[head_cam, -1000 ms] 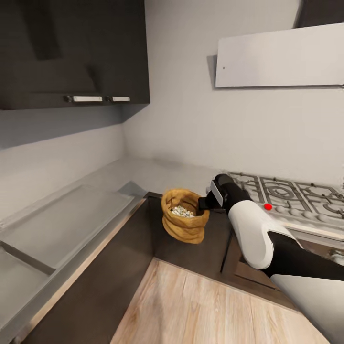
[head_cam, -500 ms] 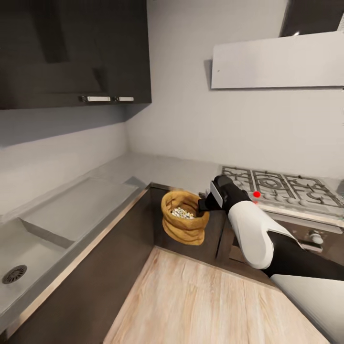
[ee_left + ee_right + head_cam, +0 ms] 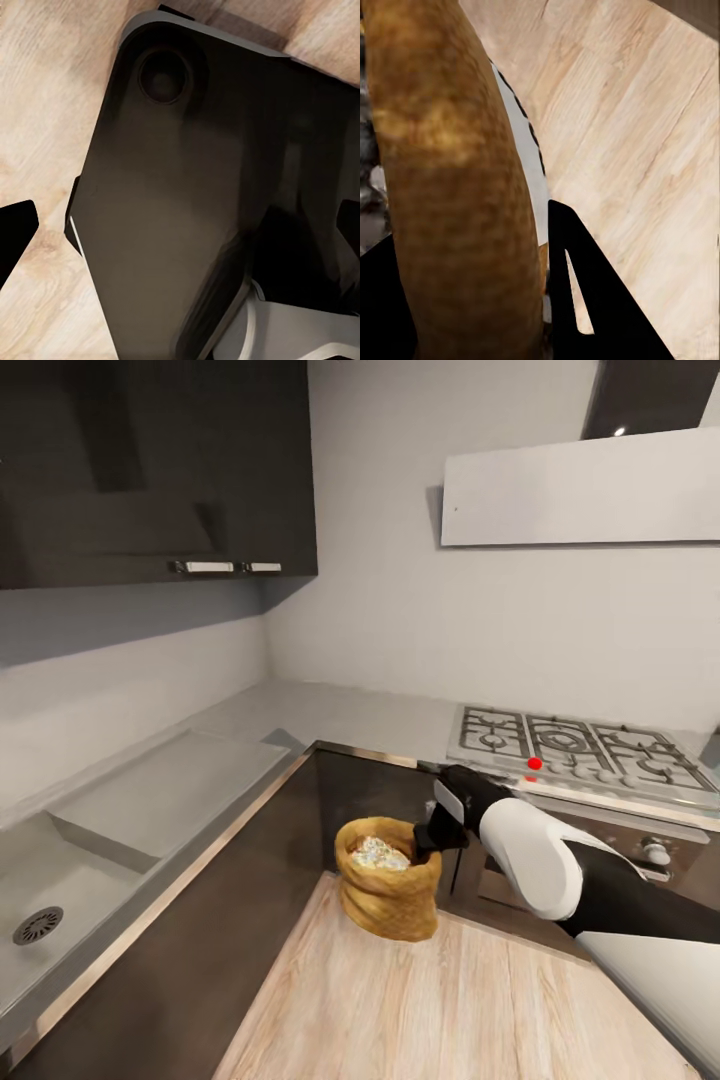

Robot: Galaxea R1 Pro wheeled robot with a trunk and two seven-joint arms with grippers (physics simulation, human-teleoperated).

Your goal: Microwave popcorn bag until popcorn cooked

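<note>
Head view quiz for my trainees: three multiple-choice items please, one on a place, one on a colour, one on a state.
1. Where is the tan crumpled paper popcorn bag?
A. on the grey countertop
B. in front of the dark cabinets, over the light wood floor
C. in the sink

2. What colour is the dot on the steel gas hob?
A. red
B. green
C. blue

3. The right gripper is
A. open, away from the bag
B. shut on the bag's rolled rim
C. resting on the hob

B: the bag shows against the cabinet fronts and floor.
A: the dot is red.
B: its fingers pinch the rim.
</note>
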